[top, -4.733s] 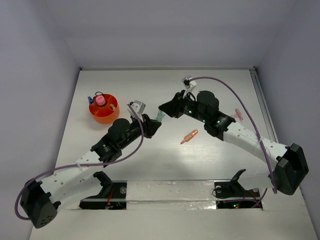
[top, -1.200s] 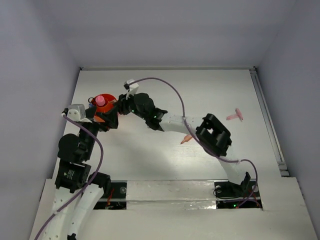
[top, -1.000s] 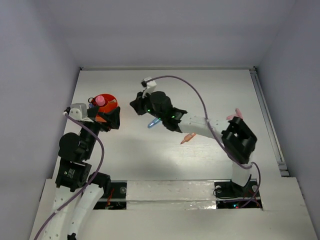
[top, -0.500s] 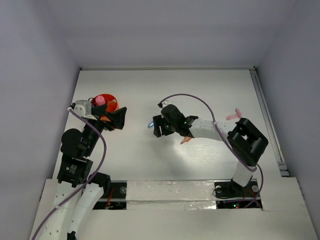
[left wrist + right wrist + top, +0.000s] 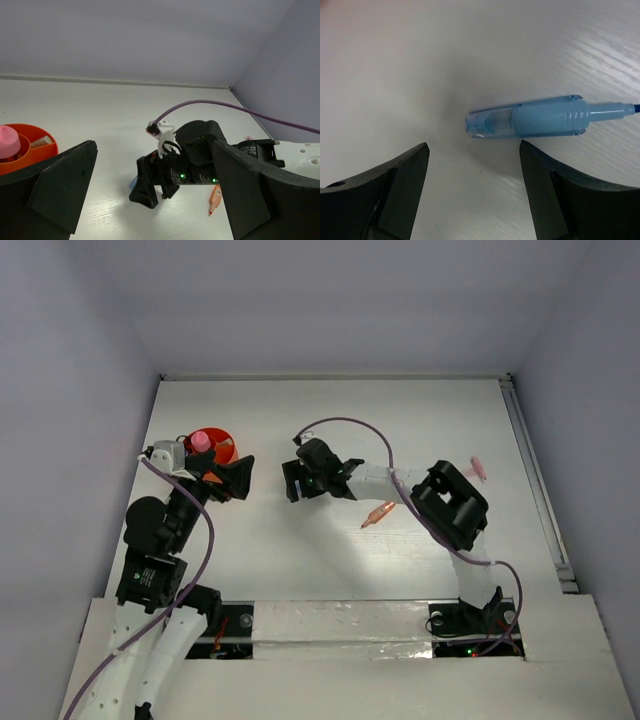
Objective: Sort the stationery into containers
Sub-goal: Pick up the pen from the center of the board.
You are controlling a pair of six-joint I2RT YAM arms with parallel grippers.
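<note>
A light blue marker (image 5: 540, 119) lies flat on the white table just ahead of my right gripper (image 5: 472, 147), which is open and touches nothing. In the left wrist view only a blue sliver of this marker (image 5: 133, 182) shows behind the right gripper (image 5: 150, 182). The orange-red cup (image 5: 222, 447) with dividers holds a pink tube (image 5: 200, 442) and small pieces. My left gripper (image 5: 232, 478) stands open and empty just right of the cup. An orange marker (image 5: 378, 513) lies mid-table, and a small pink piece (image 5: 473, 468) lies to the right.
The right arm (image 5: 455, 505) arches over the table's middle, above the orange marker (image 5: 216, 196). The cup (image 5: 30, 152) with the pink tube (image 5: 7, 142) sits at the left edge of the left wrist view. White walls close the table at the back and sides.
The right gripper drew back from the cup toward mid-table with the light blue marker, opened and let it go onto the table. The left gripper shifted slightly right.
</note>
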